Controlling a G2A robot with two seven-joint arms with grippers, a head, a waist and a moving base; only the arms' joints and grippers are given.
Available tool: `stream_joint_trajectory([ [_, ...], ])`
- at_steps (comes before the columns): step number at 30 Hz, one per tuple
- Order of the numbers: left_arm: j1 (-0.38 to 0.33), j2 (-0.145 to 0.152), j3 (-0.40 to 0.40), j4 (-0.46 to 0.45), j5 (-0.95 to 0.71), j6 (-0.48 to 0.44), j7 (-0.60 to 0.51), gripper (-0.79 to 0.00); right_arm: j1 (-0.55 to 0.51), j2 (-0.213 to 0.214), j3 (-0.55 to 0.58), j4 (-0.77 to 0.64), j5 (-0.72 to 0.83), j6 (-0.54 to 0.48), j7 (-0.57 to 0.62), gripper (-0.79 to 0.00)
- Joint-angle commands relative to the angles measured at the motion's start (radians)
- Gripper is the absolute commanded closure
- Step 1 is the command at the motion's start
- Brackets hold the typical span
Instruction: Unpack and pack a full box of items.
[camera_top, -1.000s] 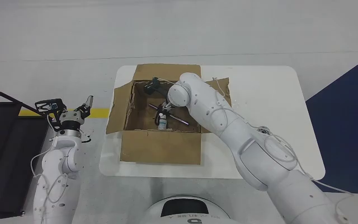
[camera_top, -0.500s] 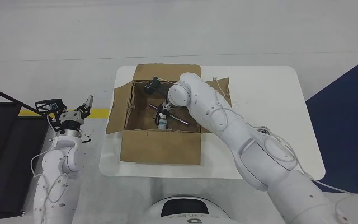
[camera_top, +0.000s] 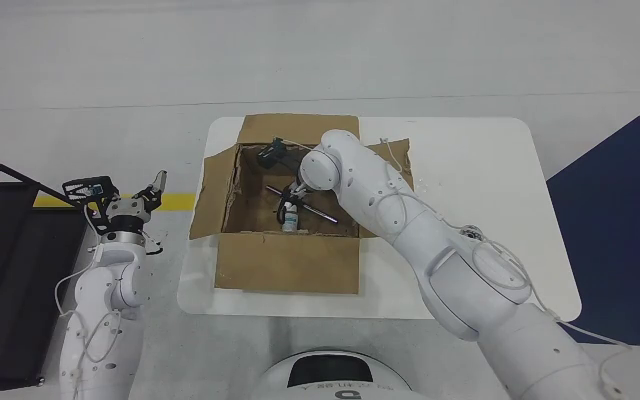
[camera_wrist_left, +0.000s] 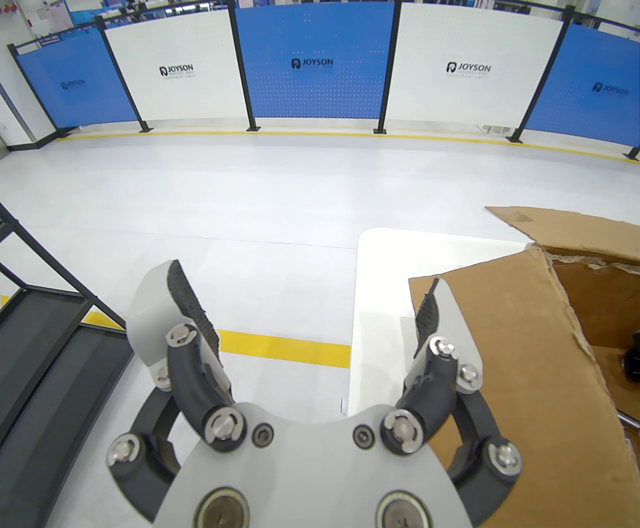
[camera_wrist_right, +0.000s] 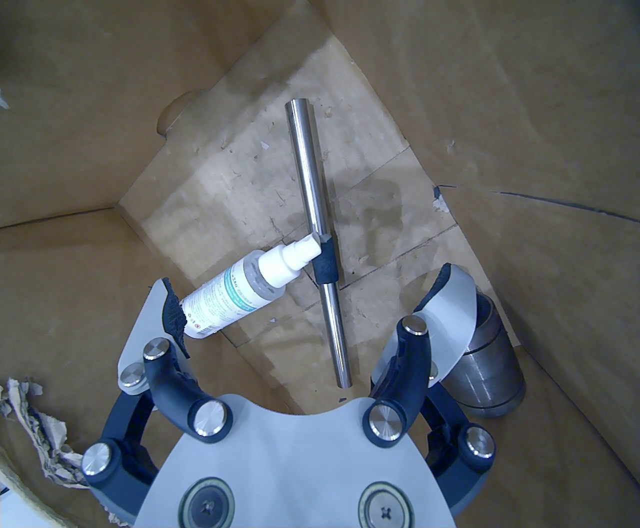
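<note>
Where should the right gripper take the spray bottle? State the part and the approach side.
Take the spray bottle by its labelled body, mid-length, coming straight down from above with the open right gripper. It lies flat on the box floor, so both long sides are free for the fingers. Avoid the white cap end: it appears to touch the metal rod.
</note>
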Motion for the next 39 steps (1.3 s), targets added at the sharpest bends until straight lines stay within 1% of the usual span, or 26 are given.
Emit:
stream_joint_trajectory([
  [1, 0.000, 0.000, 0.000, 0.000, 0.000, 0.000, 0.000, -0.785, 0.000, 0.000, 0.000, 0.000, 0.000, 0.000, 0.000, -0.785],
  [5, 0.000, 0.000, 0.000, 0.000, 0.000, 0.000, 0.000, -0.785, -0.019, 0.003, 0.004, -0.004, -0.002, 0.012, -0.022, -0.785],
  [7, 0.000, 0.000, 0.000, 0.000, 0.000, 0.000, 0.000, -0.785, -0.037, 0.009, 0.019, -0.018, 0.028, -0.036, -0.019, -0.785],
  [12, 0.000, 0.000, 0.000, 0.000, 0.000, 0.000, 0.000, -0.785, -0.063, 0.033, 0.065, -0.039, 0.056, -0.075, -0.020, -0.785],
  [18, 0.000, 0.000, 0.000, 0.000, 0.000, 0.000, 0.000, -0.785, -0.094, 0.053, 0.090, -0.057, 0.048, -0.067, -0.009, -0.785],
  [24, 0.000, 0.000, 0.000, 0.000, 0.000, 0.000, 0.000, -0.785, -0.091, 0.044, 0.078, -0.015, 0.058, -0.073, -0.001, -0.785],
  [31, 0.000, 0.000, 0.000, 0.000, 0.000, 0.000, 0.000, -0.785, -0.069, 0.015, 0.045, 0.055, 0.071, -0.093, -0.013, -0.785],
  [35, 0.000, 0.000, 0.000, 0.000, 0.000, 0.000, 0.000, -0.785, -0.052, -0.005, 0.029, 0.100, 0.082, -0.108, -0.032, -0.727],
  [37, 0.000, 0.000, 0.000, 0.000, 0.000, 0.000, 0.000, -0.785, -0.043, -0.015, 0.024, 0.123, 0.090, -0.122, -0.039, -0.674],
  [38, 0.000, 0.000, 0.000, 0.000, 0.000, 0.000, 0.000, -0.785, -0.038, -0.020, 0.020, 0.136, 0.092, -0.128, -0.043, -0.631],
  [39, 0.000, 0.000, 0.000, 0.000, 0.000, 0.000, 0.000, -0.785, -0.033, -0.025, 0.017, 0.149, 0.094, -0.132, -0.047, -0.619],
])
